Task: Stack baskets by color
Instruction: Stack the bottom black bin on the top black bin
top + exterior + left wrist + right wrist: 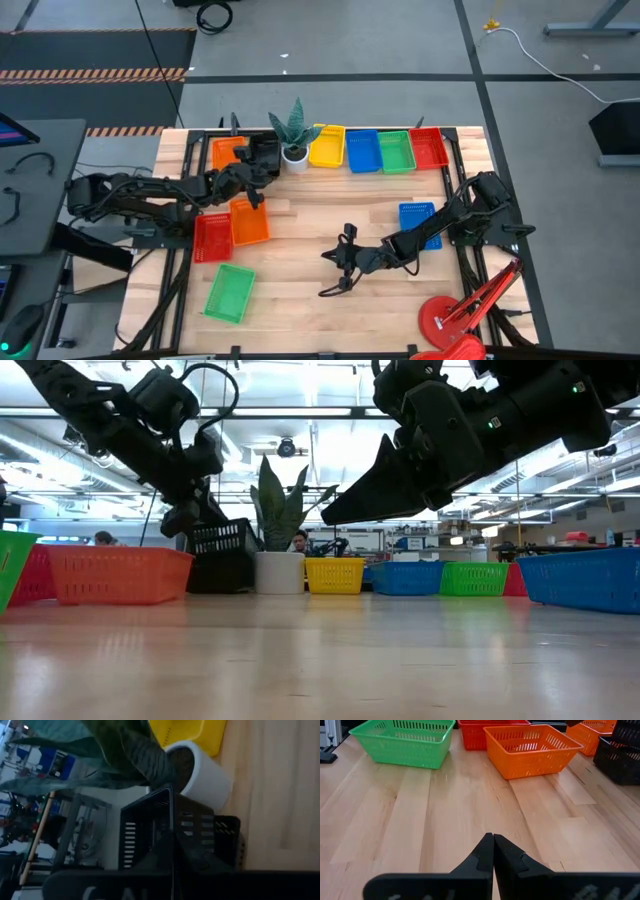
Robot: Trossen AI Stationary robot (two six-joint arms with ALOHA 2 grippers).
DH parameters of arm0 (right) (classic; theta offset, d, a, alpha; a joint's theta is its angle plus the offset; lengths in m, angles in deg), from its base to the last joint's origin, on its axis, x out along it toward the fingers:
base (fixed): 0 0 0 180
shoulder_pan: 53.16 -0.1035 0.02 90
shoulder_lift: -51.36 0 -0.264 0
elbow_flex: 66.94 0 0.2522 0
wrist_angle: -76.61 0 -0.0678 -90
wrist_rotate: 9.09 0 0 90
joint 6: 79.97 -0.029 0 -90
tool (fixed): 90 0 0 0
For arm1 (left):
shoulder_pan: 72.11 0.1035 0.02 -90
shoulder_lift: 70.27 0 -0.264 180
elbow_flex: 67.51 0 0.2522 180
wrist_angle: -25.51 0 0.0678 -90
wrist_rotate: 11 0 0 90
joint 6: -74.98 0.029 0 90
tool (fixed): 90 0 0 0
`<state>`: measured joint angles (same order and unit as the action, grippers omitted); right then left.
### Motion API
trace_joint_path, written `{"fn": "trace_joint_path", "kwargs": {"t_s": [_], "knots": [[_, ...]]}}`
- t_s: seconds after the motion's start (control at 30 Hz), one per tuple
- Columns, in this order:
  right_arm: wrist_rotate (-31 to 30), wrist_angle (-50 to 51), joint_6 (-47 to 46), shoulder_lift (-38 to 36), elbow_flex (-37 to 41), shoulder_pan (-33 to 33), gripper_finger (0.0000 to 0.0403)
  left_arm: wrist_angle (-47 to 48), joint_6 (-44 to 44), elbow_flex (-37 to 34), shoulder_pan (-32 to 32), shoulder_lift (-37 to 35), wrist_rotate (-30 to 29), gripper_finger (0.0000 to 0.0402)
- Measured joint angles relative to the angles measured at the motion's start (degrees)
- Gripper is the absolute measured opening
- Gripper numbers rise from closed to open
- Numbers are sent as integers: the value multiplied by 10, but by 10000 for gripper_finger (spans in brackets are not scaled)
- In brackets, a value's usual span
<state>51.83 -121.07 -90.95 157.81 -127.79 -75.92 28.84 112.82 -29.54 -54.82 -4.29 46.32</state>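
Note:
My left gripper (256, 168) is shut on a black basket (266, 152) at the far left, beside the white plant pot (295, 154). This basket (222, 536) sits tilted on a second black basket (222, 572). An orange basket (224, 152) stands just left of them. Another orange basket (249, 222), a red one (212, 238) and a green one (229, 293) lie on the left half. Yellow (328, 146), blue (362, 151), green (396, 151) and red (428, 148) baskets line the far edge. My right gripper (493, 840) hovers shut over the table's middle. My left gripper pinches a side wall of the upper black basket at its rim (172, 807) between its two fingers. It comes from the table's left, slanting down. The basket is tilted, and its lower part rests in the second black basket (222, 840).
A blue basket (418, 222) lies under my right arm. A red clamp lamp (455, 318) stands at the near right corner. Bare wood stretches across the table's middle and near edge (330, 320).

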Motion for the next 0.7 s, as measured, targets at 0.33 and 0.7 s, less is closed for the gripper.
{"fn": "trace_joint_path", "kwargs": {"t_s": [0.33, 0.7], "knots": [[0, 0, 0, 0, 0, 0, 10, 30, -41, 0, 38, 0, 36, 12], [0, 0, 0, 0, 0, 0, 10, 14, -77, 0, 51, 0, 48, 117]]}}
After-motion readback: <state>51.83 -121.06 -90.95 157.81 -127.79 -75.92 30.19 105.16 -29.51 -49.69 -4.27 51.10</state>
